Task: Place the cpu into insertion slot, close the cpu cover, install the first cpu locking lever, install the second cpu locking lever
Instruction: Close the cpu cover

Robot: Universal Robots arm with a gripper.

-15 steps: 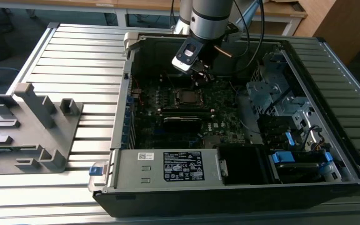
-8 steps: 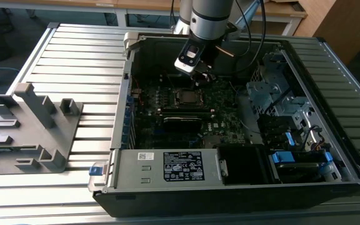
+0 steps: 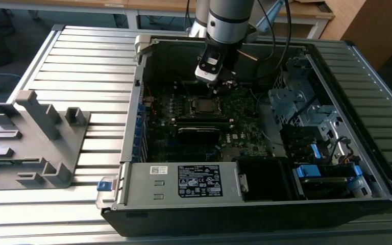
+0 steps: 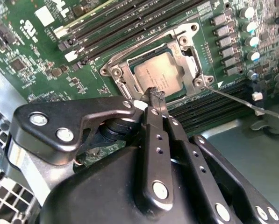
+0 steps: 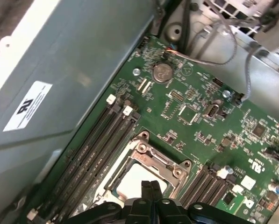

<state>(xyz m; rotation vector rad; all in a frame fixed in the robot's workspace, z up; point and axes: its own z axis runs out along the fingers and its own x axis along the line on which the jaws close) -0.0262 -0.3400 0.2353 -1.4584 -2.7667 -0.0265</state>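
Note:
The cpu [image 4: 159,73] lies in its socket on the green motherboard [image 4: 36,51], dull silver top up; in the first wrist view the cpu [image 5: 135,183] is partly hidden by my fingers. The cpu cover [image 4: 191,70], a silvery frame, lies flat around the chip. One thin locking lever [image 4: 237,101] juts out sideways from the socket over the memory slots. My gripper [image 4: 155,96] is shut with nothing between its fingers, its tip just over the edge of the cpu. In the exterior view my gripper [image 3: 218,88] hangs inside the case, right behind the socket [image 3: 204,105].
The open computer case [image 3: 136,102] lies on a slatted metal table. A power supply [image 3: 182,181] fills its front, drive cages [image 3: 305,107] and cables the exterior view's right. Black memory slots [image 5: 99,140] flank the socket. A grey plastic fixture [image 3: 32,138] sits on the exterior view's left.

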